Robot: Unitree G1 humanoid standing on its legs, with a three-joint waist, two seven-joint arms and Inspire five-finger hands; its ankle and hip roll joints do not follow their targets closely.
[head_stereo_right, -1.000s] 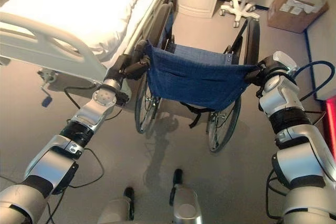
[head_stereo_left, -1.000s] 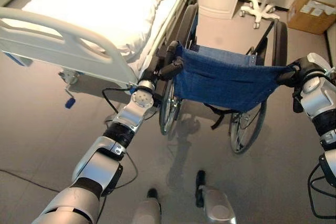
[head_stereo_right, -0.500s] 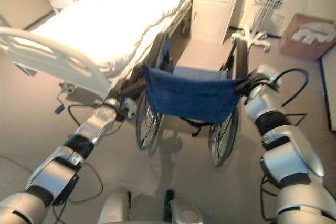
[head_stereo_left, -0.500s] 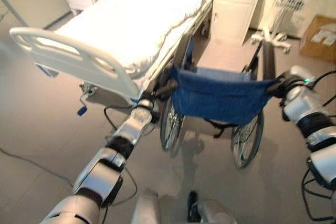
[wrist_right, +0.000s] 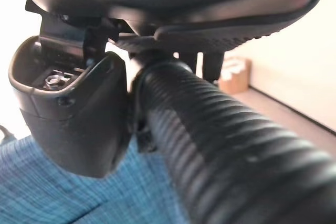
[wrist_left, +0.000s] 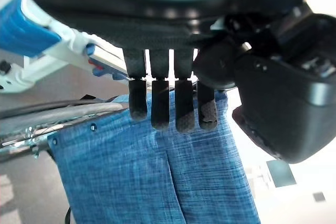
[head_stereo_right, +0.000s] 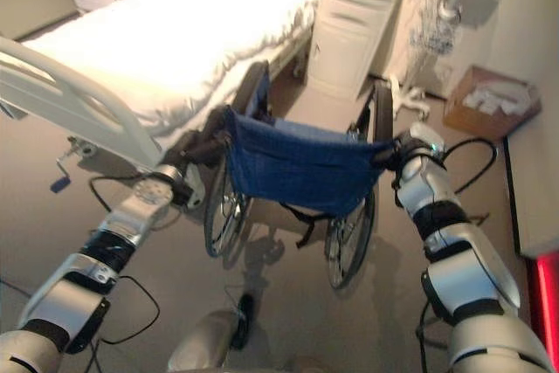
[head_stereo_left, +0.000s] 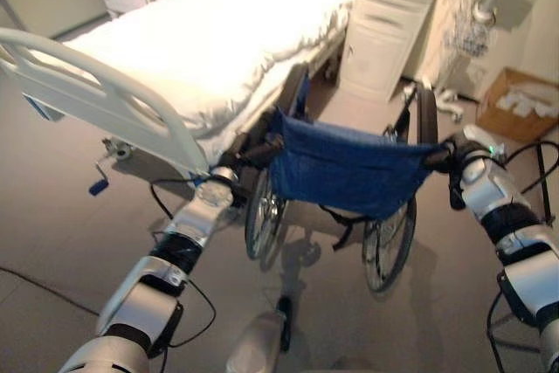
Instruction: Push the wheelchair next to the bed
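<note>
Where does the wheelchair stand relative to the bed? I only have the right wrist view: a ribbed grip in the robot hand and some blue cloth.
Observer: The wheelchair stands close alongside the bed, near its foot end, with the bed on the robot's left.
Operator: Does the left robot hand hold its side?
Observer: Yes, the left robot hand is curled round the left push handle.
Operator: What is ahead of the chair?
Observer: A white bedside cabinet stands straight ahead, by the head of the bed.
</note>
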